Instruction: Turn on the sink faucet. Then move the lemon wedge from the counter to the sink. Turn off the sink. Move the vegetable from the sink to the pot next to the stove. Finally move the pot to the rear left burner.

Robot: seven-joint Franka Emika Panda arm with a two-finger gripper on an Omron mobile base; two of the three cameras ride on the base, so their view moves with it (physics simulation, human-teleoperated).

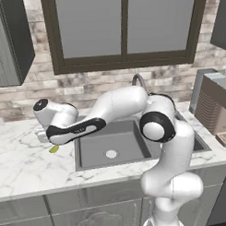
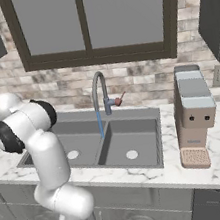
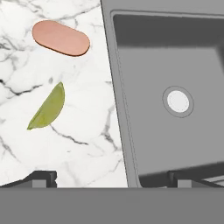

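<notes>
Marble surface [image 3: 83,144] beside the sink [image 3: 131,131], under a window.
Lemon wedge [image 3: 47,108] lies near the sink's rim; tool [image 3: 111,177] spread wide, ungripping.

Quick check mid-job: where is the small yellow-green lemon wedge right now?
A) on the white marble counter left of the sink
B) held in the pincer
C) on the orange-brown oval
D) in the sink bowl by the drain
A: the small yellow-green lemon wedge lies on the white marble counter, apart from the dark grey sink.
</notes>
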